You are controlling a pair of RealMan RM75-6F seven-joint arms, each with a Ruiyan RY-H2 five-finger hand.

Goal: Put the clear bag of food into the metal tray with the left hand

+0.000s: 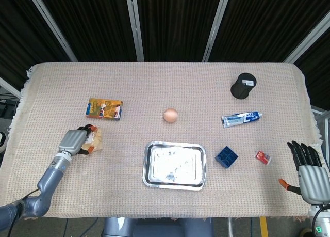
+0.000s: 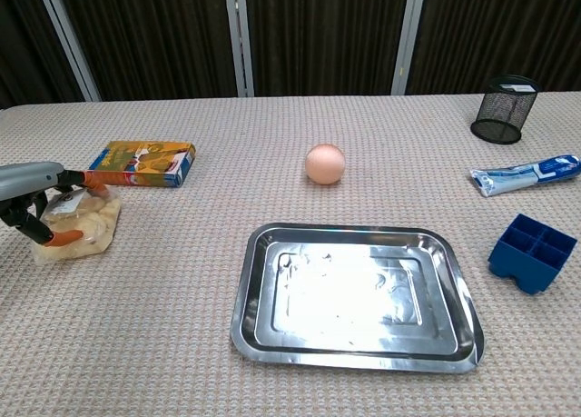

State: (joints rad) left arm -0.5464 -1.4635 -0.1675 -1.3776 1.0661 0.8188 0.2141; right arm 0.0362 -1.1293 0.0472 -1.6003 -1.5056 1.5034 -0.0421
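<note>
While the left hand [image 1: 75,142] lies on the bag [image 2: 80,228] at the table's [image 1: 154,82] left side, its fingers [image 2: 71,238] curl around the bag; part of the bag is hidden under the palm. Beyond it lies a box [image 1: 104,108]. Well apart to the right sits the tray [image 1: 175,165], with an egg [image 1: 170,114] behind it. At the far right the right hand [image 1: 308,168], cut off by the frame edge, has its fingers spread and holds nothing.
</note>
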